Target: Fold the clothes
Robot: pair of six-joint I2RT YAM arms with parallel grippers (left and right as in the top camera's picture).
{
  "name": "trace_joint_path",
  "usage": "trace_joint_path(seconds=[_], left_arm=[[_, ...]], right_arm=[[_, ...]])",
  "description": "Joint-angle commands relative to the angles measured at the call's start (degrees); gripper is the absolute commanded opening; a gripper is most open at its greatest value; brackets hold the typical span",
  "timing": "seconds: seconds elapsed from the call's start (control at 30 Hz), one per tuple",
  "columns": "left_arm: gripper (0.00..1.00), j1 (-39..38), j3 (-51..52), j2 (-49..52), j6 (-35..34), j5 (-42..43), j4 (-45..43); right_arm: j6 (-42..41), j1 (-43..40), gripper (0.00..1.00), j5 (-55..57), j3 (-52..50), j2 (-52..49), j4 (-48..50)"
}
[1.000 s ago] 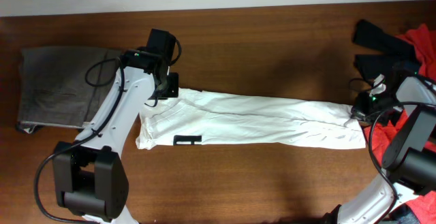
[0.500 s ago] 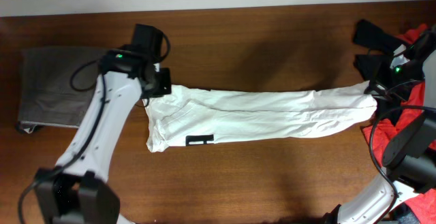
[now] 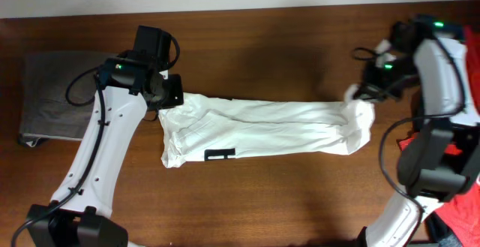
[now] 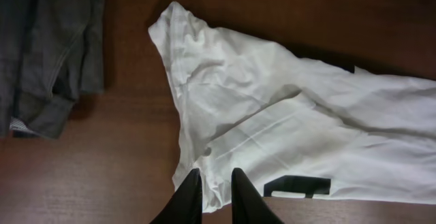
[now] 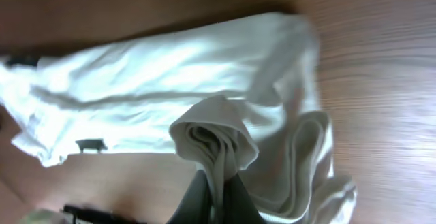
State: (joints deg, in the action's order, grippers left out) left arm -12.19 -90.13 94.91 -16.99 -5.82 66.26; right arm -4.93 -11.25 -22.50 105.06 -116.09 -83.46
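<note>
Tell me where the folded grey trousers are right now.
Overhead, the grey trousers lie at the table's far left; a strip of bare wood separates them from the white T-shirt on their right.

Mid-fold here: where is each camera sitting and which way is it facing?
Overhead: fixed above the table, looking straight down on the T-shirt; both arms show, left gripper and right gripper at its ends.
Left wrist: on the left arm, looking down past its own fingers at the shirt's left end and grey trousers.
Right wrist: on the right arm, looking along the shirt, its fingers pinching a raised fold.
Shared: all three see the shirt's black mark.
</note>
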Motion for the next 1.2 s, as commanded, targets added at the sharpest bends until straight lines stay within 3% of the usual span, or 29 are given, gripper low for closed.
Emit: trace_joint_path(seconds=[0.0, 0.47, 1.17], left_arm=[[0.17, 0.4, -1.0, -0.9, -0.8, -0.1, 0.8], [0.21, 0.4, -1.0, -0.9, -0.8, 0.0, 2.2], [0.21, 0.3, -1.0, -0.9, -0.8, 0.5, 3.9]], right_arm=[[-5.9, 4.7, 0.04, -1.3, 1.4, 1.6, 0.9], [-13.6, 19.4, 0.04, -0.8, 1.4, 1.5, 6.7], [-17.6, 31.6, 0.04, 5.2, 0.9, -1.3, 12.9]])
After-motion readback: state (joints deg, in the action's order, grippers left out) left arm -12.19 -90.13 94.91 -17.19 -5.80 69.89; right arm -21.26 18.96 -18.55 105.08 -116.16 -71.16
